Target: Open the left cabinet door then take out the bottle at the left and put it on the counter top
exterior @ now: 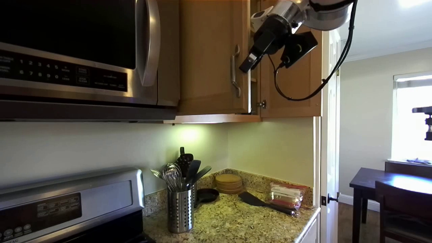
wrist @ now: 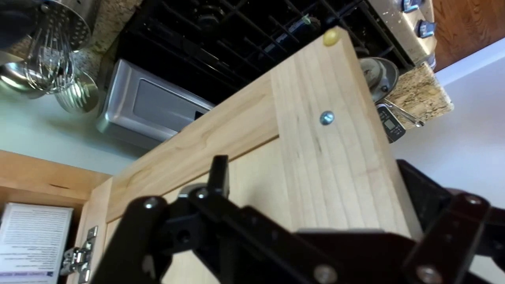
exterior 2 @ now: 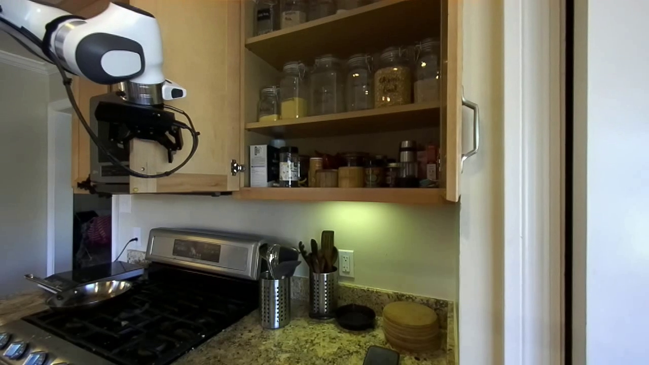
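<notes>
Jaws spread fully wide straddle the free edge of the left cabinet door (wrist: 339, 169), one on the inner-face side, one on the outer, just beside the handle (exterior: 233, 71). Nothing looks clamped; whether either touches the wood, I cannot tell. They probably stand so in order to push the door from within, since it is already open enough to bare the lowest shelf (exterior 2: 345, 194). There the bottle (exterior 2: 289, 167) sits near the shelf's left end and front edge, just right of a box (exterior 2: 259, 166), presumably set forward for easy reach; the box may make a tight approach.

The right cabinet door (exterior 2: 453, 126) is open as well, making two. Six glass jars (exterior 2: 326, 83) show along the middle shelf (exterior 2: 345, 118). Two steel holders (exterior 2: 275, 302) stand on the worktop (exterior: 236, 219) near its stove (exterior 2: 162, 314) edge, likely for reach while cooking. One black pan (exterior 2: 355, 317) lies by the back edge; one stack of round boards (exterior: 228, 184) fills the back corner. One spatula (exterior: 251, 198) and one packet (exterior: 287, 195) lie toward the edge opposite the stove.
</notes>
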Controlling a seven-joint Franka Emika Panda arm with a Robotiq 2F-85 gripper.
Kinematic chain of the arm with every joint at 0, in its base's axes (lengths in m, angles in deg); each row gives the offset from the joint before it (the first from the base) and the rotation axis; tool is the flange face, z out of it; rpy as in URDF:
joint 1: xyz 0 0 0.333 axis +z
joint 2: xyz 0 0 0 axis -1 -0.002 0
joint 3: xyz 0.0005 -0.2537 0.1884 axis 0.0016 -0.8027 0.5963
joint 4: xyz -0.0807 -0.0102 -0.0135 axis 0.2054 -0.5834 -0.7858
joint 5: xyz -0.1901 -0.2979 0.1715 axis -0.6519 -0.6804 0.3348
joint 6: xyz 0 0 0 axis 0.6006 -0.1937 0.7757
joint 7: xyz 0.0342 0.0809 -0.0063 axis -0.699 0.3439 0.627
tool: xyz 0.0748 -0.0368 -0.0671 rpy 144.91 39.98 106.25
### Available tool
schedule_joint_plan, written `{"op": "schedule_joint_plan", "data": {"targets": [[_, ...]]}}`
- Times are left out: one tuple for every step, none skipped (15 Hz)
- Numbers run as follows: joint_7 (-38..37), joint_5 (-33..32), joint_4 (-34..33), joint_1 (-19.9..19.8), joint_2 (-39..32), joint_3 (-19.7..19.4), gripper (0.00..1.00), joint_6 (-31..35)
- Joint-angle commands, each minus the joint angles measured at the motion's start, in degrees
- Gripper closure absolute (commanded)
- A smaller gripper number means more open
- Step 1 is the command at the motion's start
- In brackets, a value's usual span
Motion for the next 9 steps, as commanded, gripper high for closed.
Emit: {"op": "schedule_joint_plan", "data": {"targets": [[-7.5,-6.5,1.6,-1.0,-1.0,-0.2,0.00,5.2],[-8.8,-7.3,1.8,-0.8,-0.7,-0.6,0.00,4.8],[-9.6,-7.5,1.7,-0.4,-0.5,-1.1,0.00,4.0],[-10.2,-7.6,1.7,-0.2,-0.3,-1.6,0.00,3.4],[-10.0,-7.0,1.5,0.3,0.0,-2.4,0.00,2.1],[-10.5,-7.3,1.6,0.1,0.4,-2.6,0.00,1.9],[-11.0,-7.3,1.6,0.1,1.0,-2.7,0.00,1.6],[-11.1,-7.5,1.8,0.1,1.7,-2.6,0.00,2.2],[-10.9,-7.4,2.0,0.4,2.4,-2.7,0.00,2.8]]}}
